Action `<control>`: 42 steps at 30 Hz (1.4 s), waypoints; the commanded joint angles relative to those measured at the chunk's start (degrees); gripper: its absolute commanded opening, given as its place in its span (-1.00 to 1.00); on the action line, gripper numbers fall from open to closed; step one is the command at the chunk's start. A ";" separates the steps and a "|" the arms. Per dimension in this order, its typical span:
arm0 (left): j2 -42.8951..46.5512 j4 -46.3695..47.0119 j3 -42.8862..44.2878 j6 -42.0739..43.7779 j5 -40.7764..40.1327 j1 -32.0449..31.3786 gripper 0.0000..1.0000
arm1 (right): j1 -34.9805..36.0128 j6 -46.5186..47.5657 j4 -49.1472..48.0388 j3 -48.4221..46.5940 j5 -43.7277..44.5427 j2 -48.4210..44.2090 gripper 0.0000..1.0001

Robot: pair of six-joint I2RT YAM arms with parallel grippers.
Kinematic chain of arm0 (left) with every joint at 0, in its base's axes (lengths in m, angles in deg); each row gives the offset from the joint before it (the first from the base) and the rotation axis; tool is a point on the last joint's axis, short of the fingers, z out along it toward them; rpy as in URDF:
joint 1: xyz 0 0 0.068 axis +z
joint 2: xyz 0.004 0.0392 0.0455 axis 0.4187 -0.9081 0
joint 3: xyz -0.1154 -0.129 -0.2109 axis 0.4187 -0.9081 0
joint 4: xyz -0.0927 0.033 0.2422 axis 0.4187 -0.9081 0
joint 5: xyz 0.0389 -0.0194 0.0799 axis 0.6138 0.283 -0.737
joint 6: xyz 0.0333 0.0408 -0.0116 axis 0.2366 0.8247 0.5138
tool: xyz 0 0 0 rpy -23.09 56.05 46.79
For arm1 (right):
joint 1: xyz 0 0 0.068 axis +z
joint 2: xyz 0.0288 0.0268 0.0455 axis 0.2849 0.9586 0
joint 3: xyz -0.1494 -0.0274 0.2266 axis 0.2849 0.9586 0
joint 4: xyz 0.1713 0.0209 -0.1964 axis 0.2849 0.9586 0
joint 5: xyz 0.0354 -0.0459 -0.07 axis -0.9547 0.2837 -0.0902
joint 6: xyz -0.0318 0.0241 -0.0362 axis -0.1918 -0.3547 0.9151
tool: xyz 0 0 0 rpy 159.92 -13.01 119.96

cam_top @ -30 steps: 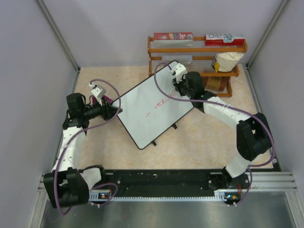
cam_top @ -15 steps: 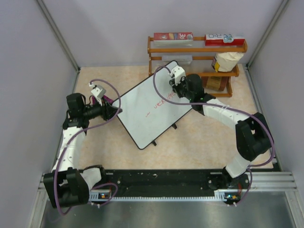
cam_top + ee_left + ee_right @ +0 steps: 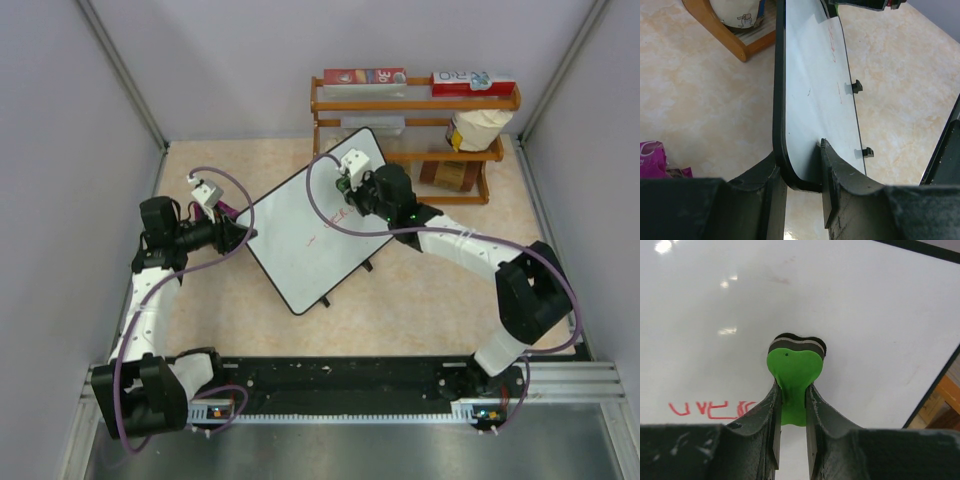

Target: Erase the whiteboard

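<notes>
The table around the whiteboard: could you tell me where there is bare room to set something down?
Bare table lies between the whiteboard and the base rail, and in the far-left corner beyond the left gripper. Crowded far right: wooden rack, right gripper with eraser.

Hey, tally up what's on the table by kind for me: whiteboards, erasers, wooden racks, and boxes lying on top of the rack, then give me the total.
whiteboard: 1
green eraser: 1
wooden rack: 1
boxes on top of the rack: 2
Total: 5
</notes>
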 commanded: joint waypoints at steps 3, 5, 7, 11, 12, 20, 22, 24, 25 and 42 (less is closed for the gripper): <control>0.61 -0.19 -1.55 8.53 -0.31 -1.17 -1.00 | 6.63 -2.73 0.82 0.41 -5.25 -1.74 -1.00; 0.70 -0.11 -1.55 8.45 -0.39 -1.26 -1.00 | 8.56 -2.91 0.99 0.50 -5.25 -1.65 -1.00; 0.61 -0.11 -1.55 8.53 -0.39 -1.17 -1.00 | 10.67 -3.00 0.99 0.68 -5.07 -1.65 -1.00; 0.61 -0.11 -1.55 8.62 -0.57 -1.08 -1.00 | 14.36 -3.17 1.17 0.85 -4.28 -1.39 -1.00; 0.61 -0.11 -1.55 8.62 -0.57 -1.08 -1.00 | 15.07 -3.17 1.26 0.77 -3.93 -1.30 -1.00; 0.61 -0.11 -1.55 8.71 -0.66 -1.17 -1.00 | 20.70 -3.44 2.05 -0.11 -1.29 -0.07 -1.00; 0.52 -0.11 -1.55 8.71 -0.66 -1.17 -1.00 | 20.87 -3.61 2.05 -0.03 -0.68 0.37 -1.00; 0.61 -0.11 -1.64 8.71 -0.57 -1.17 -1.00 | 20.88 -3.00 1.52 0.24 0.81 0.55 -1.00; 0.61 -0.11 -1.64 8.80 -0.66 -1.17 -1.00 | 20.88 -2.74 1.35 0.41 0.99 0.64 -1.00; 0.61 -0.19 -1.64 8.80 -0.39 -1.17 -1.00 | 12.09 0.69 -1.47 2.08 4.42 -2.52 -1.00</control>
